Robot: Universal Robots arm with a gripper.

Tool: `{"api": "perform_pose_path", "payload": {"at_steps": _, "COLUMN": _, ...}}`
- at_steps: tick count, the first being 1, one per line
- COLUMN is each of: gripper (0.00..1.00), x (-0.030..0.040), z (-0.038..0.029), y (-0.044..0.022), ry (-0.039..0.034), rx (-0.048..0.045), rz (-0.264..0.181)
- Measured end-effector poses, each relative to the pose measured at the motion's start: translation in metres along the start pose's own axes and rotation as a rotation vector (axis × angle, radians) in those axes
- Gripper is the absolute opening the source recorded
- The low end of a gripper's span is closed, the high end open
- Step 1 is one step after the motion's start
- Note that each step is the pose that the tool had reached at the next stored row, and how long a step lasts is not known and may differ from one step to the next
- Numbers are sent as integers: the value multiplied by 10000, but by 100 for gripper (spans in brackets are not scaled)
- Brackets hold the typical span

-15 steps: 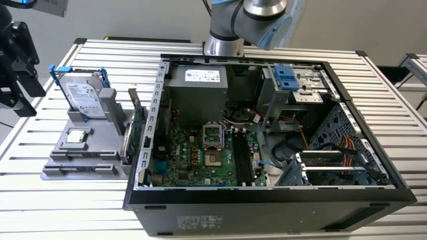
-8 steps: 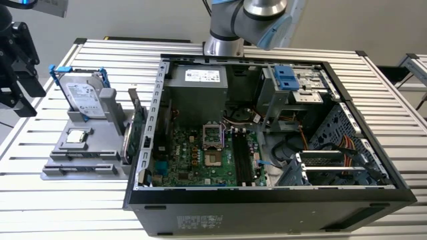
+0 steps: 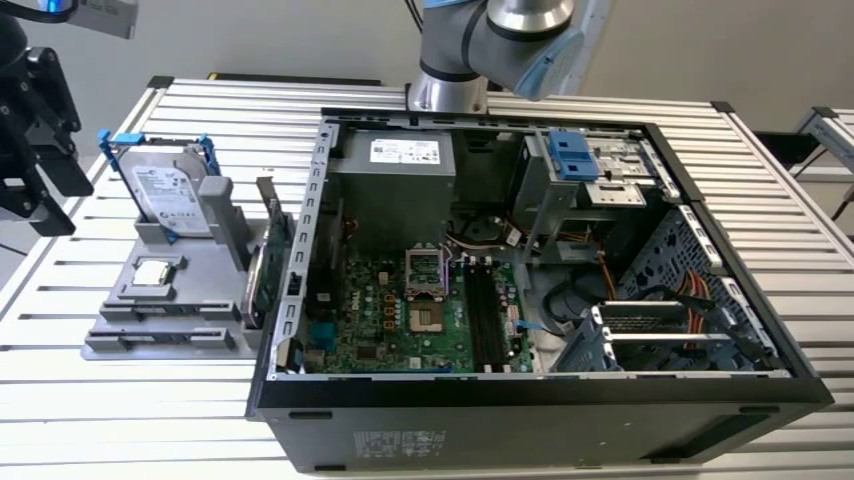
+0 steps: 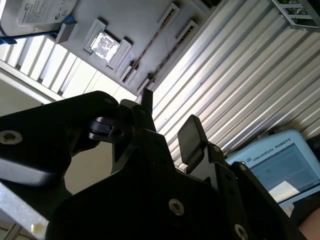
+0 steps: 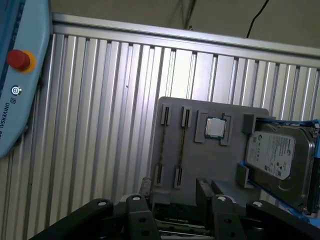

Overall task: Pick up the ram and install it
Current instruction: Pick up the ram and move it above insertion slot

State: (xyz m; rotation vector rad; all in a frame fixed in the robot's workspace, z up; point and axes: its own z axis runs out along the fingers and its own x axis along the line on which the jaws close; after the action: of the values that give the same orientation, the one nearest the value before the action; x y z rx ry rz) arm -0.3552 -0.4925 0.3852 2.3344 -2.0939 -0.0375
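Exterior view: a slatted aluminium desk (image 3: pixel 147 400) carries an open computer case (image 3: pixel 534 420) lying on its side, motherboard up. A pale wall (image 3: pixel 267 35) stands behind it. At the exterior view's left of the case sits a grey tray (image 3: pixel 114 345) holding an upright drive (image 3: pixel 171 195) and a processor (image 3: pixel 155 272). A green card (image 3: pixel 275 270) stands between tray and case. The arm (image 3: pixel 514 40) rises behind the case. The black end effector (image 3: pixel 54 190) hangs at the far left of this view, beyond the tray and clear of it.

First wrist view: the ram (image 5: pixel 182 146) stands on edge in a tray slot, with a like stick (image 5: pixel 161 146) parallel just beside it. The processor lies between these and the drive. The fingers (image 5: pixel 204 190) are spread, nothing between them, and sit short of the slot ends; whether they line up with either stick cannot be told. A blue pendant (image 5: pixel 20 75) lies on the desk.

Second wrist view: the fingers are again apart and empty, with the ram ahead of them, untouched.
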Motion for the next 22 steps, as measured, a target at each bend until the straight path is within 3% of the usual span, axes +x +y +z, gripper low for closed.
{"api": "perform_pose_path", "payload": {"at_steps": 7, "gripper": 100, "x": -3, "z": 44, "y": -1, "ry": 39, "rx": -2, "rz": 152}}
{"api": "perform_pose_path", "payload": {"at_steps": 14, "gripper": 100, "x": -3, "z": 84, "y": -2, "ry": 123, "rx": -11, "rz": 161}}
{"api": "perform_pose_path", "payload": {"at_steps": 22, "gripper": 100, "x": -2, "z": 135, "y": -3, "ry": 149, "rx": -13, "rz": 257}}
